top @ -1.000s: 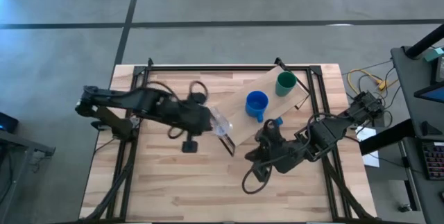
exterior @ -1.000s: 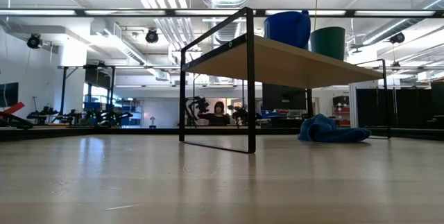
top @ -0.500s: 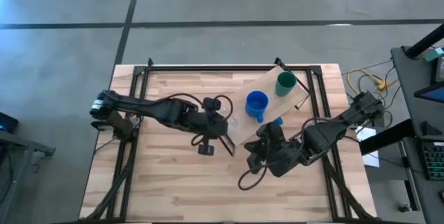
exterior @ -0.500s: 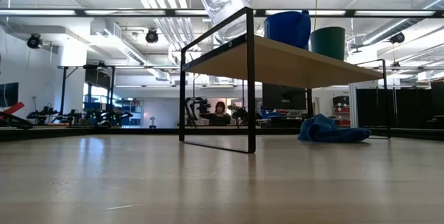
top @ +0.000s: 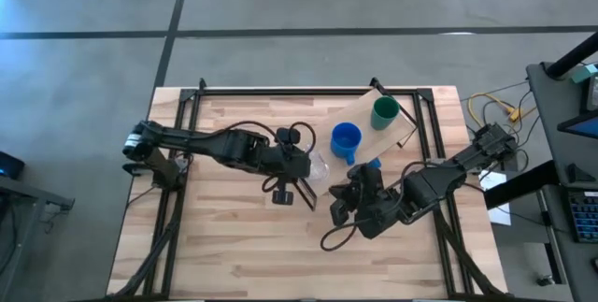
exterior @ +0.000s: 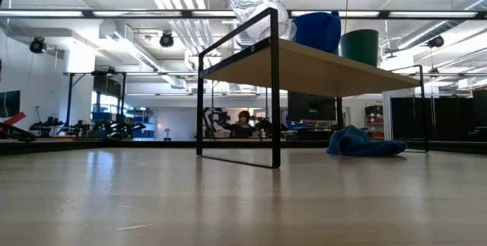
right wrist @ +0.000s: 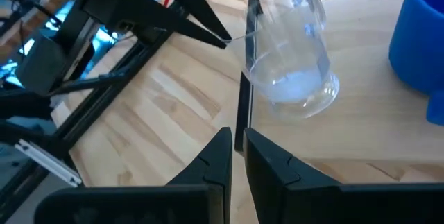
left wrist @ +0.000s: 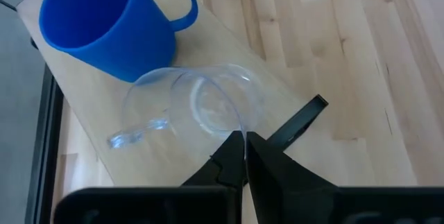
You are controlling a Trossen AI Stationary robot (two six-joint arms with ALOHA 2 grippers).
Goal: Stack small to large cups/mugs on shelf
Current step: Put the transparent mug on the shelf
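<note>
Left gripper (left wrist: 244,141) pinches the glass cup's (left wrist: 208,106) rim on the shelf (top: 329,166) beside the blue mug (left wrist: 104,23); right gripper (right wrist: 237,144) hovers pressed together.

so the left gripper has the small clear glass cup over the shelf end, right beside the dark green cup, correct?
Not the green one. The left gripper holds the small clear glass cup beside the bright blue handled mug on the wooden shelf; the left wrist view shows it.

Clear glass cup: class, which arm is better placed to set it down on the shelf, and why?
Left. Its pincer pinches the rim of the glass cup over the shelf end beside the blue mug; the right pincer is shut and empty.
</note>
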